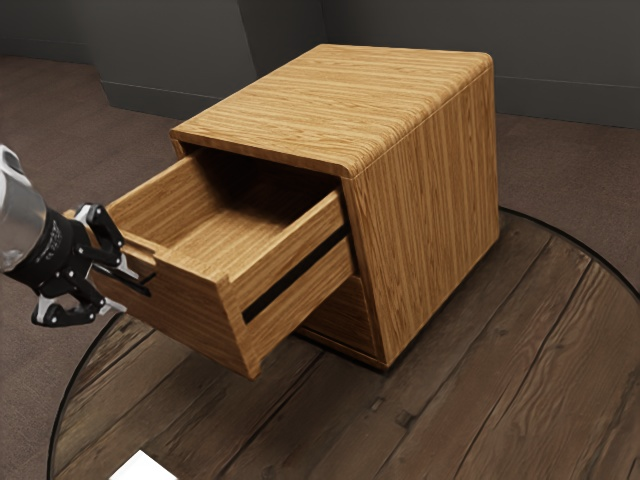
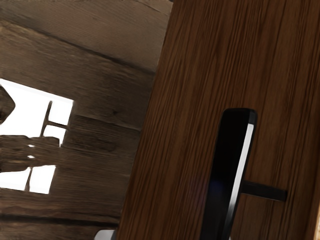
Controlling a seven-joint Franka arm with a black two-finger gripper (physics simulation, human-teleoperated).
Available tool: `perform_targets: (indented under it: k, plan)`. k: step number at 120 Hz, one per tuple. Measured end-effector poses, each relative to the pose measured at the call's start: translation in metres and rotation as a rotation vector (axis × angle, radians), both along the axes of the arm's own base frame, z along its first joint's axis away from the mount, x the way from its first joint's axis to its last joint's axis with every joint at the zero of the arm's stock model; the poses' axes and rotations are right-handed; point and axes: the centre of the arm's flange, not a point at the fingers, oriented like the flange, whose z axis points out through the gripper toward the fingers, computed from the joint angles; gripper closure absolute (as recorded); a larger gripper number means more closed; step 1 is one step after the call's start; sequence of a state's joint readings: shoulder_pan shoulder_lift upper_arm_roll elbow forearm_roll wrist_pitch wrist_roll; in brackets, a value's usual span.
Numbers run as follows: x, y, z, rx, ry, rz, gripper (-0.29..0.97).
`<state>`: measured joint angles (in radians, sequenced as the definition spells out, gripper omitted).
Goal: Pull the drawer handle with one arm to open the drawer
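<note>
Exterior view — arm (image 1: 20, 228) outstretched, claw (image 1: 113, 287) at drawer handle (image 1: 140, 287) — its spread unclear

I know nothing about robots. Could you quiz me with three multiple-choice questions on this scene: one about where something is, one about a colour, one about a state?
1. Where is the claw relative to the drawer?
A. inside it
B. at its front, by the handle
C. behind it

2. What colour is the handle?
A. white
B. red
C. black

3. How is the drawer?
A. shut
B. pulled out
C. lying on the floor

Answers:
1 B, the claw sits at the front panel beside the handle.
2 C, the wrist view shows a black bar.
3 B, its inside is exposed.
</note>
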<state>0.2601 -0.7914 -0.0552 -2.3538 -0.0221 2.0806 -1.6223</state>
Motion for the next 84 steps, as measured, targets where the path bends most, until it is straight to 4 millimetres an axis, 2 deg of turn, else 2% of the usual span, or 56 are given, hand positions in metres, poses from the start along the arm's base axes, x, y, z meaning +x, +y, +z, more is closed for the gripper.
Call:
perform_targets:
  k: [37,84]
  plan:
    - [-0.015,-0.01,-0.003,0.007,-0.009,0.001,0.52]
    - [-0.036,-0.013,-0.008,0.008,-0.025,0.013,0.53]
